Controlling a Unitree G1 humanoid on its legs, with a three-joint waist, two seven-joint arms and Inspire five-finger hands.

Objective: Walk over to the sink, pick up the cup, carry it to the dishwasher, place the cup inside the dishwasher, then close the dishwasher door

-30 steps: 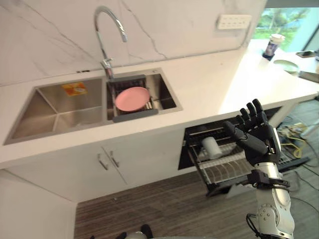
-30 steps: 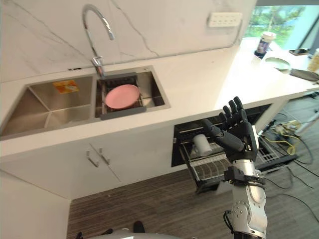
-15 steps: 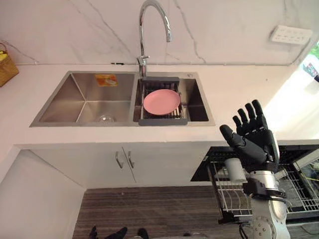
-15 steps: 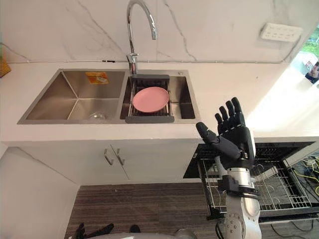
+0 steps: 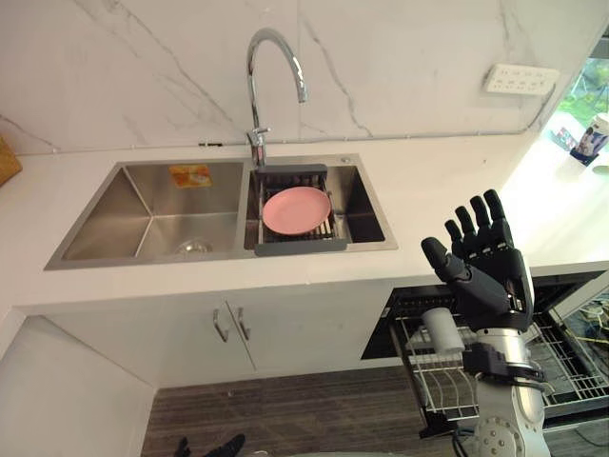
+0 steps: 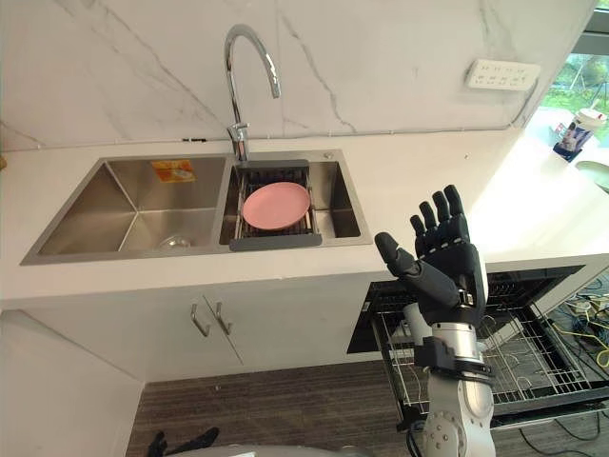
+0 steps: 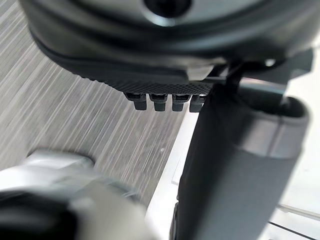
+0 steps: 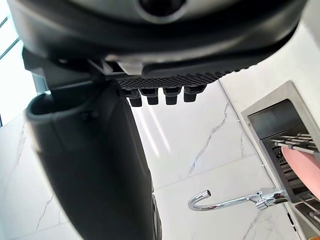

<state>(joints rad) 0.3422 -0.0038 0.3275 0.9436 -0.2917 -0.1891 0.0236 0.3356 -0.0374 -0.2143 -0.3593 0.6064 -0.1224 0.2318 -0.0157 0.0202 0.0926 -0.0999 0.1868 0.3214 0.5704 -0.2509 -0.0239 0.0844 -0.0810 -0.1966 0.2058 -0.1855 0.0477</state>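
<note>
A white cup (image 5: 442,329) lies on its side in the pulled-out wire rack (image 5: 571,367) of the open dishwasher (image 6: 552,286), under the counter to the right of the sink (image 5: 152,214). My right hand (image 5: 487,267) is raised upright in front of the rack, open and empty, and it hides part of the cup. In its wrist view the right hand (image 8: 150,50) has straight fingers, with the marble wall past them. My left hand (image 7: 150,60) hangs open and empty over the wood-look floor.
A pink plate (image 5: 296,208) rests on a dark rack over the sink's right basin, below the curved tap (image 5: 271,67). The white counter (image 5: 447,181) runs to the right, with a cup-like container (image 5: 591,138) at its far end. Cabinet doors (image 5: 228,328) stand under the sink.
The camera has swung, so the whole scene has shifted in the eye views. My right hand keeps the same raised, open pose. The cup stays in the rack.
</note>
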